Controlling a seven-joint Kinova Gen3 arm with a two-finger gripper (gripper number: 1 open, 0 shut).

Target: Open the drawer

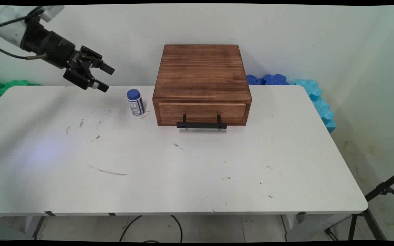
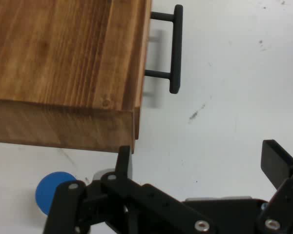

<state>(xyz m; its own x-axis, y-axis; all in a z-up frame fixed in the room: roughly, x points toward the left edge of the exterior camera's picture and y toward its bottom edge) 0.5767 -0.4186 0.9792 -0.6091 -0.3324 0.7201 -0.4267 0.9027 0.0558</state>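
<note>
The white bench (image 1: 183,171) fills most of the main view, scuffed with small dark marks. At its far middle sits a wooden drawer box (image 1: 202,85), its drawer closed and a black bar handle (image 1: 201,125) across the front; the hand view cuts off all but one corner of the box. The hand (image 1: 105,79) hangs in the air above the bench's far left, its fingers spread wide and holding nothing. Between it and the box stands a small white bottle with a blue cap (image 1: 135,102), upright, just beside the box; its label is too small to read. In the hand view only the cap (image 2: 52,191) shows, partly behind the linkage.
</note>
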